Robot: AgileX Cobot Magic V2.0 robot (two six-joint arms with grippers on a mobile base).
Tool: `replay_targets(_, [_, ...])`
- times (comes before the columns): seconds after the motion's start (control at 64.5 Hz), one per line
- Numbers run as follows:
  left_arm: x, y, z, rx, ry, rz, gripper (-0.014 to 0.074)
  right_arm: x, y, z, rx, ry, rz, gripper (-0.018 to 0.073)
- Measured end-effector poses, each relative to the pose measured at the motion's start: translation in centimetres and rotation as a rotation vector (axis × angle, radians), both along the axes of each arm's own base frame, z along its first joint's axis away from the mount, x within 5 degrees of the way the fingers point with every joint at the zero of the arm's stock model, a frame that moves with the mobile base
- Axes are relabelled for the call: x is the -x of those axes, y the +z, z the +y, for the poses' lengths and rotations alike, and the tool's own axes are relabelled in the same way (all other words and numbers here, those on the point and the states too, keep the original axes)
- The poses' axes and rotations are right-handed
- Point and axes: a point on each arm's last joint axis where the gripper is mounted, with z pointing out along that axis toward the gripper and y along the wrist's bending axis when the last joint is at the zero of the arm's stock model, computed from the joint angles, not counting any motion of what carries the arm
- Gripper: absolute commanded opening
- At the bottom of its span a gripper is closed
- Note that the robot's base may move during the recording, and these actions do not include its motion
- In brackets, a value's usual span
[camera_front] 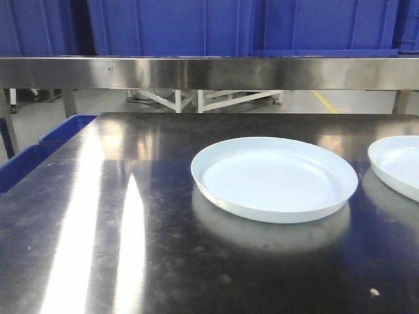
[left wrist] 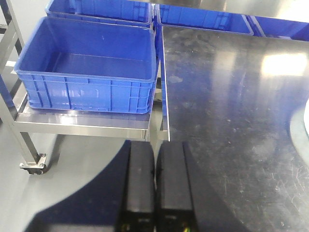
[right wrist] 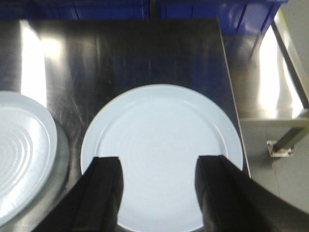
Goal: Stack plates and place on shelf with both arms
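Two pale blue-white round plates with low upturned rims, left plate [camera_front: 275, 180] and right plate [right wrist: 161, 140] apart on scuffed dark steel tabletop [camera_front: 131, 248], right gripper [right wrist: 160, 164] spread wide over right plate, left gripper [left wrist: 154, 147] pinched together and empty, blue crates [camera_front: 170, 26] on shelf [camera_front: 196, 72], grey floor [left wrist: 72, 159].

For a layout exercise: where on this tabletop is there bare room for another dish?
Free: the tabletop left of the centre plate, out to the table's edge. Crowded: the right, where the second plate sits close by.

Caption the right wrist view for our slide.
Open right gripper above one white plate on steel tabletop, second plate beside.
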Motion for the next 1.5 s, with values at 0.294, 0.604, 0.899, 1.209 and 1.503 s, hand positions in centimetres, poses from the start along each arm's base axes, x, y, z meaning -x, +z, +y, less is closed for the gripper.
replay_targets(0.294, [0.0, 0.0, 0.0, 0.0, 0.0, 0.0, 0.0087, -1.8, -1.6, 0.0, -0.003, 0.001, 0.088, 0.0474])
replay_targets(0.604, [0.0, 0.0, 0.0, 0.001, 0.001, 0.0, 0.0087, -5.5, -2.5, -2.0, -0.009, -0.086, 0.134, 0.0474])
replay_targets(0.899, [0.0, 0.0, 0.0, 0.001, 0.001, 0.0, 0.0087, -8.3, -4.4, -5.8, -0.027, -0.219, 0.226, 0.0472])
replay_targets(1.209, [0.0, 0.0, 0.0, 0.001, 0.001, 0.0, 0.0087, -9.5, -7.0, -7.2, -0.046, -0.255, 0.323, 0.0472])
replay_targets(1.503, [0.0, 0.0, 0.0, 0.001, 0.001, 0.0, 0.0087, -10.4, -8.7, -7.5, -0.055, -0.257, 0.382, 0.0472])
